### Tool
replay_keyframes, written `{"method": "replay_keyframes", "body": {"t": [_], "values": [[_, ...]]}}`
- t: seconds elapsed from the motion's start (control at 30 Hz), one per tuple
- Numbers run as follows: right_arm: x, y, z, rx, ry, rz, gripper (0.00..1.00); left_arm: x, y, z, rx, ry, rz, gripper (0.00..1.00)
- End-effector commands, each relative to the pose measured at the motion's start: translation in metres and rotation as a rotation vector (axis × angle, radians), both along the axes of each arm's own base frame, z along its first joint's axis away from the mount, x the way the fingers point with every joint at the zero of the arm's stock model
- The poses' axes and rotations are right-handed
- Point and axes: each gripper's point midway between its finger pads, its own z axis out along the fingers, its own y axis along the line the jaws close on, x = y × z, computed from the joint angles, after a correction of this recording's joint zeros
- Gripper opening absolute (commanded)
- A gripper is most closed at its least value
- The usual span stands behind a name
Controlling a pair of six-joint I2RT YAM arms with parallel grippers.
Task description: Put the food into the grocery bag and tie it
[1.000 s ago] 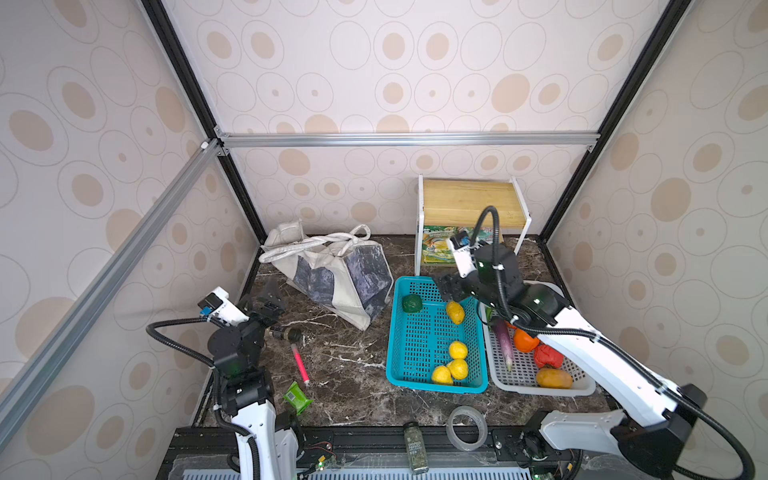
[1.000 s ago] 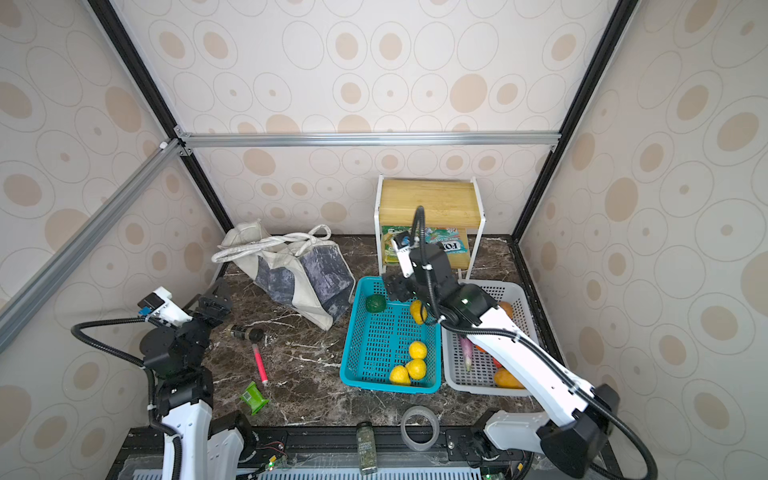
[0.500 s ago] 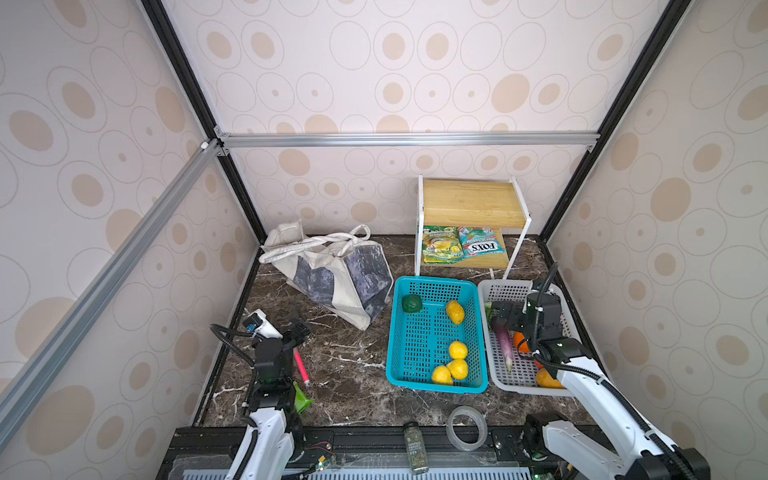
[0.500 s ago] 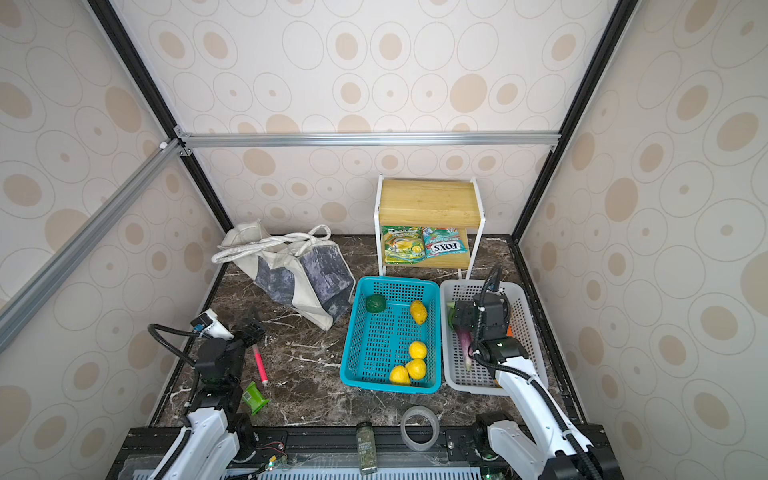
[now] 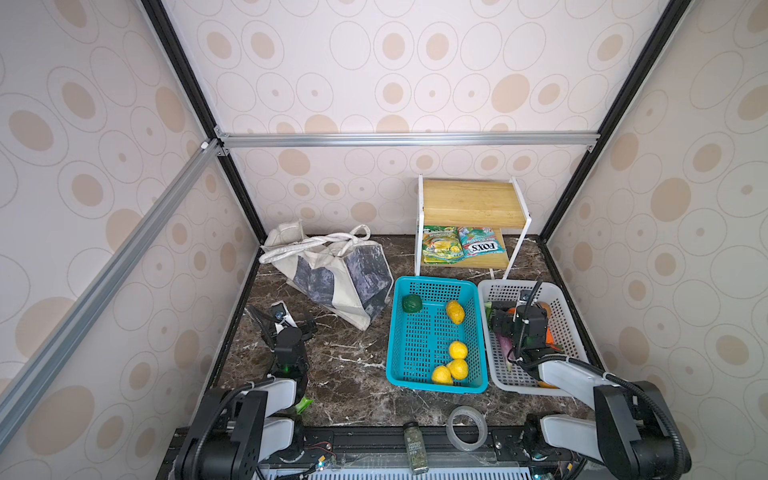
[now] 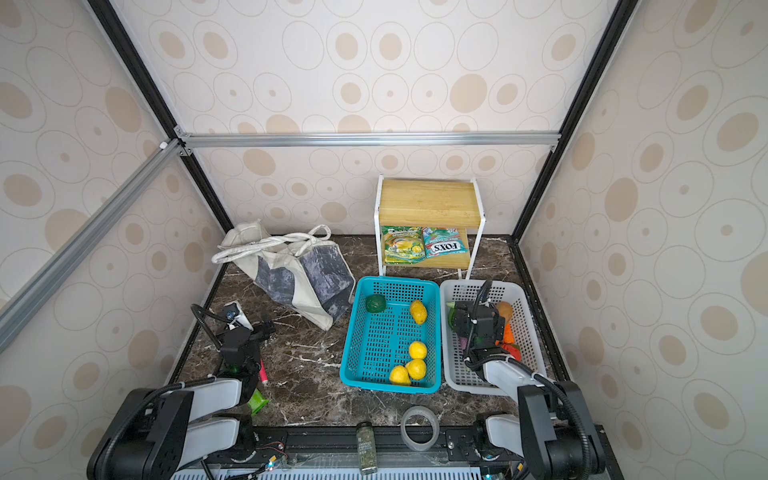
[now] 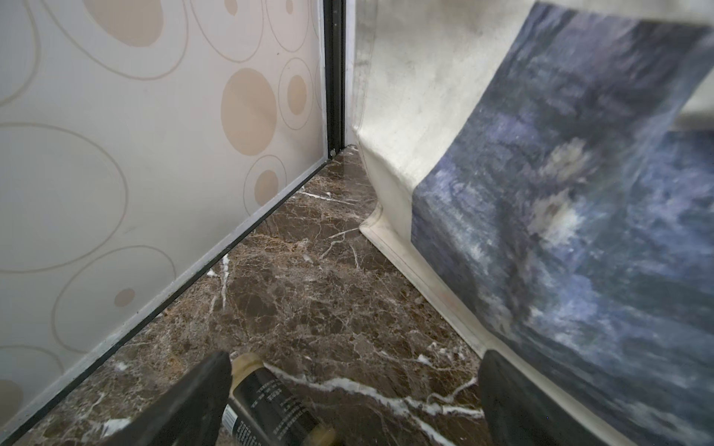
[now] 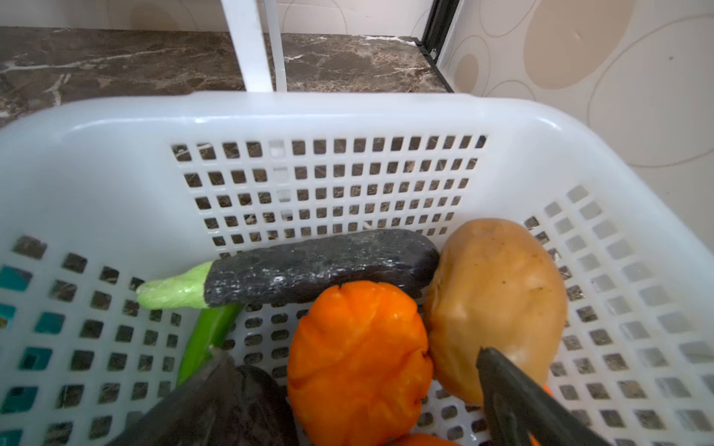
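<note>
Inside white basket, orange toy fruit between wide-open right jaws

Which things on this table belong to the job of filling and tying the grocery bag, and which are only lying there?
Belong to the job: grocery bag; yellow toy fruits and dark green toy fruit in the teal basket; toy vegetables in the white basket; candy packets on the shelf.
Only lying there: spice jar; tape roll; red pen.
</note>
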Motion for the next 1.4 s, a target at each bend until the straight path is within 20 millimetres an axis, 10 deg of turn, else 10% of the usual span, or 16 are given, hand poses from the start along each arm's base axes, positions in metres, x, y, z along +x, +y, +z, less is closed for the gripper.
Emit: {"method": "replay_keyframes", "body": {"t": [0.0,1.37], "values": [[0.019,0.009,0.027,0.020,-0.140,0.054,1.00,0.008,-0.005,0.044,0.063,-0.179,-0.039,0.99],[0.053,0.016,-0.002,0.007,-0.115,0.112,1.00,0.057,-0.041,0.011,0.122,-0.065,-0.324,0.99]]}}
